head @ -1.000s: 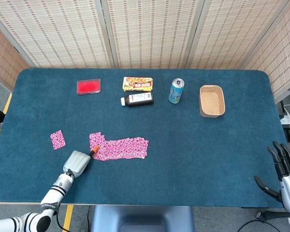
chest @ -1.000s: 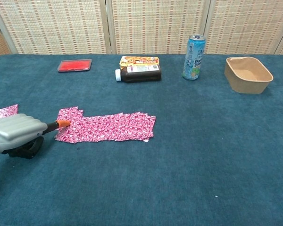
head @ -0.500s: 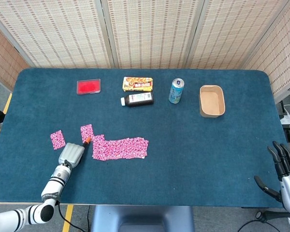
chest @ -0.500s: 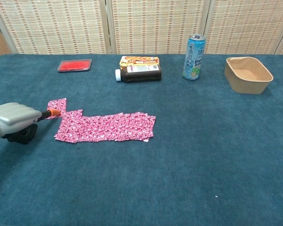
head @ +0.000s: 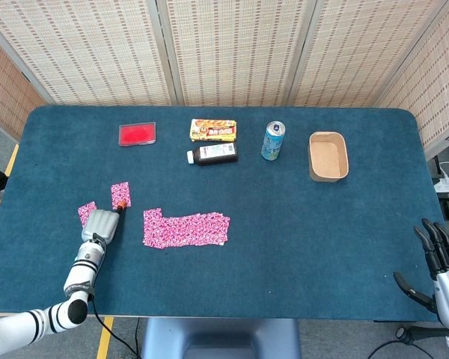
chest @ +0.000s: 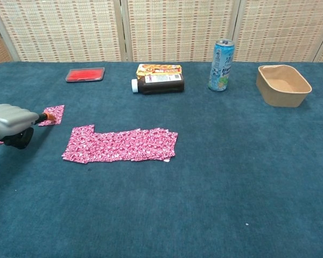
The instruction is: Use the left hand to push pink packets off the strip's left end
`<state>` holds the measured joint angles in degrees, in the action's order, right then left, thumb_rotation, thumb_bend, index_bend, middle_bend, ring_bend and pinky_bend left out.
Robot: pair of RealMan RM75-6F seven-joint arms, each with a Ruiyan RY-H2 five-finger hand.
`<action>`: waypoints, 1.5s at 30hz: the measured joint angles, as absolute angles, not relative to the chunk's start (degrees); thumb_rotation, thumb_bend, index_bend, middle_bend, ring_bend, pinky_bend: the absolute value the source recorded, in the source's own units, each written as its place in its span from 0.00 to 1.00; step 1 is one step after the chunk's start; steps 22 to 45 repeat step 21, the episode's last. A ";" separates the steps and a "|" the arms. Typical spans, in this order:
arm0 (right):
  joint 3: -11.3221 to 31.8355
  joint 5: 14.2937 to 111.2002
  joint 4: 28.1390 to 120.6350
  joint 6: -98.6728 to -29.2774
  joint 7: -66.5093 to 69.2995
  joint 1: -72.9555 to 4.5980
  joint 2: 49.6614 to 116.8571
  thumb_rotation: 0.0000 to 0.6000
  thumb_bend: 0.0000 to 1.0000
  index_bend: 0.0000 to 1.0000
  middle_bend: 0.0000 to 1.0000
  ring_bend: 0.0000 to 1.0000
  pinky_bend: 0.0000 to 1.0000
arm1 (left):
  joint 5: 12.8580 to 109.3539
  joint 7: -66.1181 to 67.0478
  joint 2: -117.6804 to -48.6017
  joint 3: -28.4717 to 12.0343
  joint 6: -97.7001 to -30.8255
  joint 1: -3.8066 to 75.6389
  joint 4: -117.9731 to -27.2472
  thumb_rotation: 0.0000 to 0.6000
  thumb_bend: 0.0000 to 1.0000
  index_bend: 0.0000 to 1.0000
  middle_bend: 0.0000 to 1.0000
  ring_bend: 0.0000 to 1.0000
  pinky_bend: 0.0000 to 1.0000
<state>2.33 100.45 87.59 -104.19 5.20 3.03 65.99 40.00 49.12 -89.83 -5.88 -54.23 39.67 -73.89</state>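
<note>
The pink packet strip [head: 185, 229] [chest: 121, 144] lies flat on the blue table, left of centre. A single pink packet [head: 120, 194] [chest: 54, 114] sits apart from it, up and to the left. My left hand [head: 101, 224] [chest: 13, 122] is curled, and one extended orange fingertip [head: 120, 206] [chest: 48, 116] touches that packet's near edge. Another loose pink packet [head: 85, 212] lies further left, partly hidden by the hand. My right hand [head: 441, 262] hovers off the table's front right corner with fingers spread, holding nothing.
Along the back stand a red flat case [head: 137, 134], a yellow snack box [head: 213, 130], a dark bottle on its side [head: 213, 154], a blue can [head: 272, 140] and a brown paper tray [head: 328, 156]. The table's left edge [head: 15, 179] is near the loose packets.
My left hand slid the end packet off the strip and carried it up and to the left. The strip is now shorter at its left end. The right hand has not moved.
</note>
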 measured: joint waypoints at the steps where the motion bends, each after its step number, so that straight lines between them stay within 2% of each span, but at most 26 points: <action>1: 2.33 100.44 87.60 -104.18 5.22 3.02 65.97 1.00 0.15 0.00 0.00 0.00 0.17 | 39.63 49.25 -89.88 -6.01 -54.55 39.81 -73.76 1.00 0.90 0.00 0.74 0.69 0.65; 7: 2.40 100.35 87.69 -104.08 5.42 2.93 65.86 1.00 0.15 0.00 0.00 0.00 0.17 | 41.33 47.57 -88.73 -5.70 -55.85 39.41 -76.53 1.00 0.89 0.00 0.73 0.69 0.65; 10: 2.47 100.04 87.77 -103.77 5.35 2.85 65.77 1.00 0.15 0.00 0.00 0.00 0.17 | 45.59 45.29 -87.23 -4.78 -57.57 38.36 -80.13 1.00 0.87 0.00 0.69 0.69 0.66; 12: 2.45 99.75 88.01 -103.41 5.32 2.81 65.56 1.00 0.15 0.00 0.00 0.00 0.17 | 50.32 42.83 -85.83 -3.76 -59.40 37.23 -82.77 1.00 0.78 0.00 0.60 0.66 0.66; 14: 2.35 99.84 88.22 -103.42 5.46 2.85 65.37 1.00 0.15 0.00 0.00 0.00 0.17 | 56.41 39.58 -84.22 -2.35 -62.00 35.66 -84.97 1.00 0.63 0.00 0.47 0.58 0.63; 16: 2.31 100.21 88.11 -103.82 5.59 2.90 65.39 1.00 0.15 0.00 0.00 0.00 0.17 | 62.35 36.25 -82.71 -0.89 -65.13 33.85 -86.32 1.00 0.55 0.00 0.36 0.48 0.60; 17: 2.28 100.46 87.93 -104.16 5.70 2.96 65.49 1.00 0.15 0.00 0.00 0.00 0.17 | 66.41 33.76 -81.69 0.16 -67.82 32.35 -86.94 1.00 0.52 0.00 0.28 0.40 0.57; 21: 2.31 100.61 87.58 -104.41 5.52 3.04 65.83 1.00 0.15 0.00 0.00 0.00 0.17 | 77.08 25.21 -78.57 3.41 -78.23 26.30 -87.12 1.00 0.49 0.00 0.12 0.23 0.48; 45: 2.31 100.61 87.58 -104.41 5.52 3.04 65.83 1.00 0.15 0.00 0.00 0.00 0.17 | 77.08 25.21 -78.57 3.41 -78.23 26.30 -87.12 1.00 0.49 0.00 0.12 0.23 0.48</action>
